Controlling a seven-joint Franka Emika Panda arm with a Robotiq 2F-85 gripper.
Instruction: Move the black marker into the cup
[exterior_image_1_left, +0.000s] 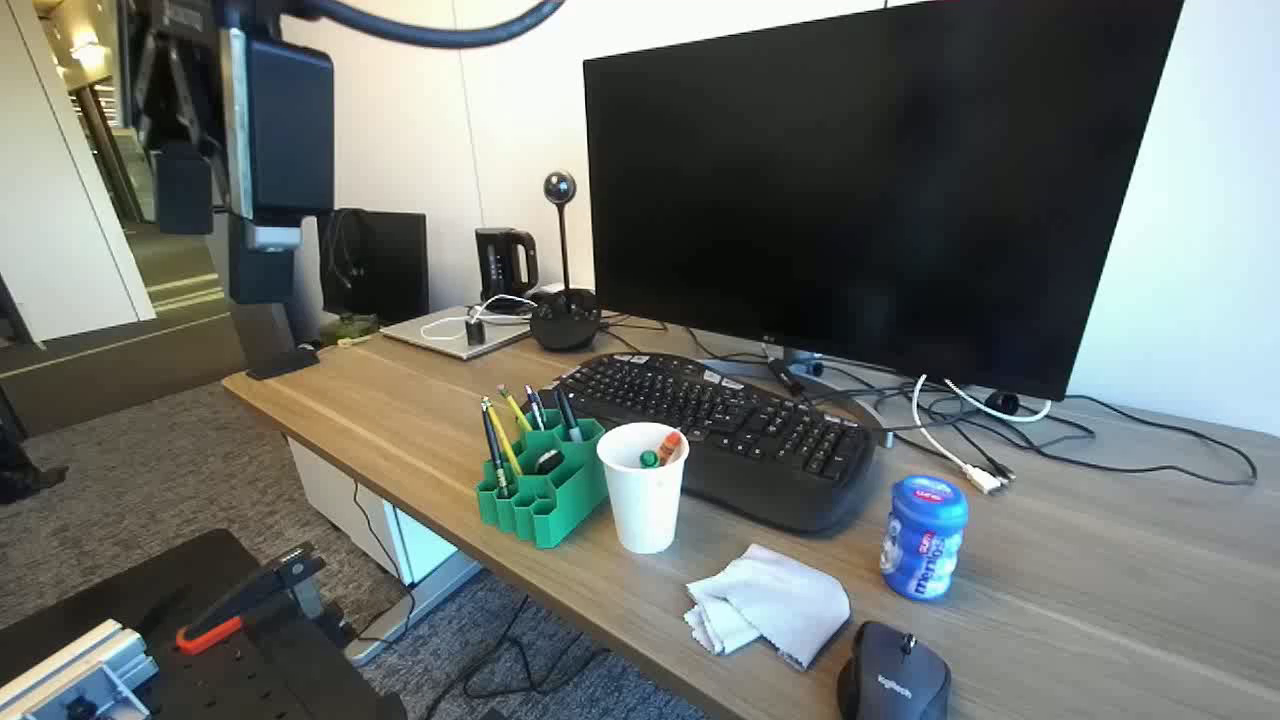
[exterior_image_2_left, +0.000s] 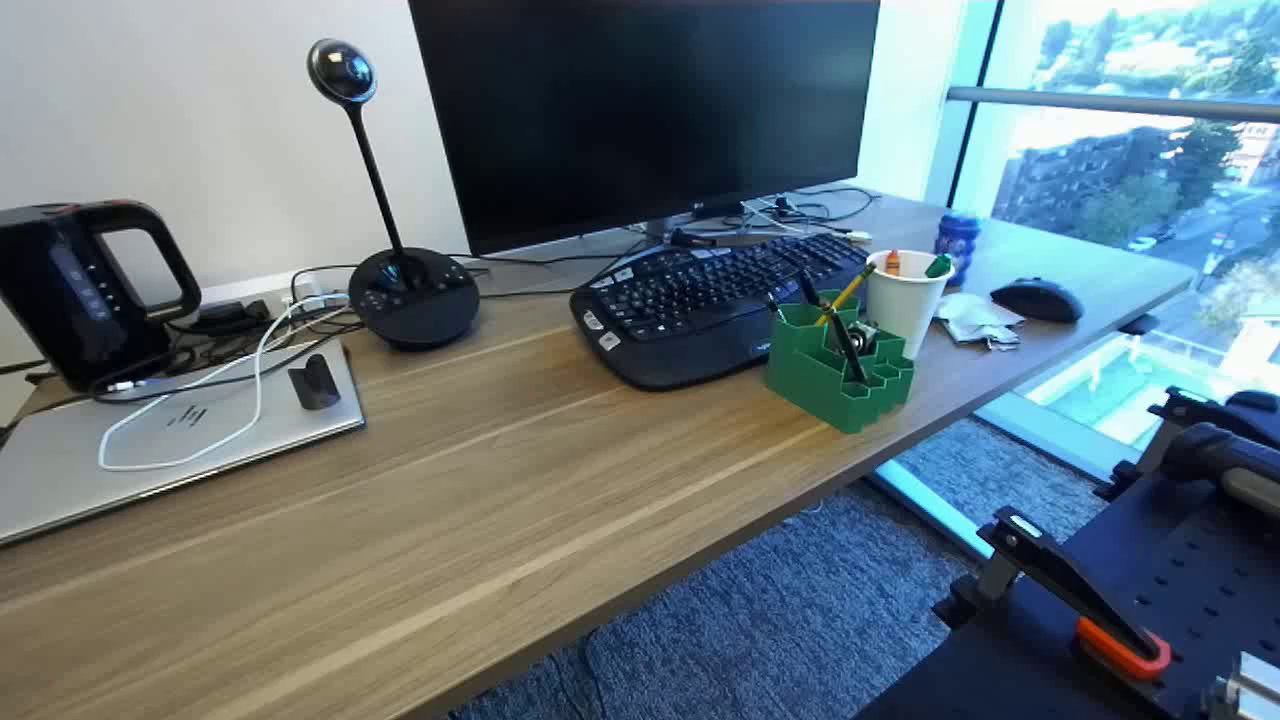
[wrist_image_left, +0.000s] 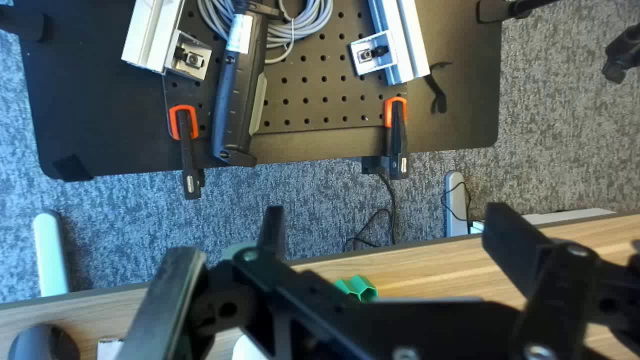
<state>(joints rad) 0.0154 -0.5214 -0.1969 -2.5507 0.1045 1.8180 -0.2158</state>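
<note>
Slim black marker (exterior_image_1_left: 568, 415) leans in green honeycomb plastic organizer (exterior_image_1_left: 580, 498), just beside tapered white paper cup (exterior_image_1_left: 645, 508), both near the front edge of wood-grain tabletop (exterior_image_2_left: 480, 490). Blue cylindrical can (exterior_image_1_left: 925, 540) reads "mentos" and "gum", dark grey computer mouse (exterior_image_1_left: 900, 668) "logitech", flat silver laptop (exterior_image_2_left: 182, 438) "hp". Open tabletop stretches between laptop and organizer. Black fingers (wrist_image_left: 515, 250) stand wide apart.
</note>
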